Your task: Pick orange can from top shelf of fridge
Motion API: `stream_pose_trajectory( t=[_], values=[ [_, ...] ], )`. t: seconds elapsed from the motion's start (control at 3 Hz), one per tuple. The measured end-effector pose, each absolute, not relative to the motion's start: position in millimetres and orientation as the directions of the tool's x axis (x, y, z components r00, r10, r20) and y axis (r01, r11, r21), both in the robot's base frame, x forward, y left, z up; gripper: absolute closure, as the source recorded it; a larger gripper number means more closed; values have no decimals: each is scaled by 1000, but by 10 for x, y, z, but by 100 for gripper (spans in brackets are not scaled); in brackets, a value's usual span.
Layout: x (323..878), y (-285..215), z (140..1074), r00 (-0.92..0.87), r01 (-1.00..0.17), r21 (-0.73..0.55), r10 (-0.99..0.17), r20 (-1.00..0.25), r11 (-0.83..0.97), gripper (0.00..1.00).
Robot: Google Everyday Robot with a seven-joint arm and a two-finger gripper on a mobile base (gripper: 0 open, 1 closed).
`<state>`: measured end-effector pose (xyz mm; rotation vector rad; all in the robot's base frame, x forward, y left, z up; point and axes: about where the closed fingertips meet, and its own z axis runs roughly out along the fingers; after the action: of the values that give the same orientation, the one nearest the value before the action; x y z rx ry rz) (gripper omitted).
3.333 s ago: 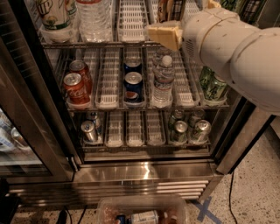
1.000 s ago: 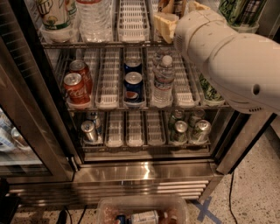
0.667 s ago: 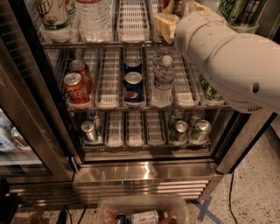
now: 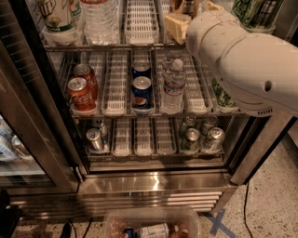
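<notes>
- Fridge [image 4: 153, 183]: door open, steel base at the bottom, three wire racks in view.
- Arm [image 4: 247, 60]: a bulky white casing that enters from the right and covers the right end of the top shelf [image 4: 107, 46] and of the rack below.
- Gripper [image 4: 180, 23]: cream-coloured, at the arm's tip, up at top-shelf level and just right of the white lane tray [image 4: 142, 21]. It is part open; cannot tell whether it has hold of anything.
- Orange can [image 4: 182, 5]: a brownish shape on the top shelf right behind the gripper, cut off by the frame's upper edge. Contact with the gripper cannot be made out.
- Also on the top shelf: a clear bottle [image 4: 100, 18] left of the lane tray, a white-and-green container [image 4: 58, 16] at far left, and green cans [image 4: 253, 11] at far right beyond the arm.
- Middle rack: two Coke cans [image 4: 79, 93] in the left lane, one behind the other. Two Pepsi cans [image 4: 141, 90] stand in the centre lane, with a water bottle [image 4: 173, 86] just right of them. A green can [image 4: 222, 98] is partly hidden under the arm.
- Bottom rack: silver-topped cans at left [image 4: 95, 138] and a cluster at right [image 4: 202, 137], with bare lanes between.
- Floor: a clear plastic bin [image 4: 151, 225] in front of the base and a blue tape cross [image 4: 216, 222] to its right.
</notes>
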<state>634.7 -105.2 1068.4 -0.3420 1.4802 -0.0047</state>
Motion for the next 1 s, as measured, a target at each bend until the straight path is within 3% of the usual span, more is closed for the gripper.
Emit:
stream_pose_trajectory(
  t=[0.33,1.0],
  values=[
    [6397,-1071,10680,98,-195,-229,-214,-972,954,34],
    [6466,-1049,10676,95,-193,-228,-213,-972,954,77]
  ],
)
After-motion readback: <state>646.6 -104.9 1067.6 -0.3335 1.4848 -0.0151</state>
